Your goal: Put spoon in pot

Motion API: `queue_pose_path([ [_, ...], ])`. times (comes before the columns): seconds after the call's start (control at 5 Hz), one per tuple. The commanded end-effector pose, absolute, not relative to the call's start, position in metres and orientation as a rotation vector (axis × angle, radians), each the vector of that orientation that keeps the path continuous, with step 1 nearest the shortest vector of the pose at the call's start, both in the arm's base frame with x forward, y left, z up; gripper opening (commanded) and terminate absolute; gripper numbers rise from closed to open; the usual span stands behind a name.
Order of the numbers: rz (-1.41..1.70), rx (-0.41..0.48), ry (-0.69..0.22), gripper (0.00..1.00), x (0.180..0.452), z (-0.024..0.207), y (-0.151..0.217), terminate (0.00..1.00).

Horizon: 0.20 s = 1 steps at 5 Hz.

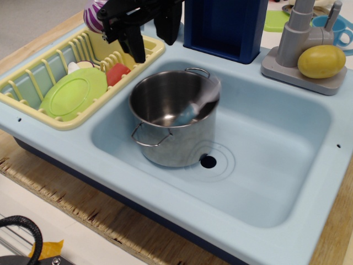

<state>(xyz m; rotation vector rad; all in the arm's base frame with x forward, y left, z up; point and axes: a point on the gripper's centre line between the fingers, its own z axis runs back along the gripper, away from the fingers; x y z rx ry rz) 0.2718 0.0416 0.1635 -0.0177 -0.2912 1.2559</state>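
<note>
The shiny steel pot (pixel 172 148) stands upright in the left part of the light blue sink (pixel 276 165). The light blue spoon (pixel 196 107) lies inside the pot, tilted, with its upper end leaning on the pot's right rim. My black gripper (pixel 153 45) hangs above and behind the pot, over the sink's back left edge. Its jaws are spread apart and hold nothing. One finger (pixel 135 47) is over the dish rack's corner.
A yellow dish rack (pixel 33 91) at the left holds a green plate (pixel 71 91) and a red piece (pixel 117 73). A dark blue box (pixel 226 25) stands behind the sink. A grey faucet (pixel 298 33), a yellow fruit (pixel 321 61) and a blue cup (pixel 339 27) are at back right. The drain hole (pixel 208 162) is beside the pot.
</note>
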Motion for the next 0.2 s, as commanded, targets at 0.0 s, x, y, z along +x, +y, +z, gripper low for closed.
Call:
queue_pose_path([
  [0.0, 1.262, -0.035, -0.319, 1.0, 0.2719, 0.1717, 0.0435, 1.0],
])
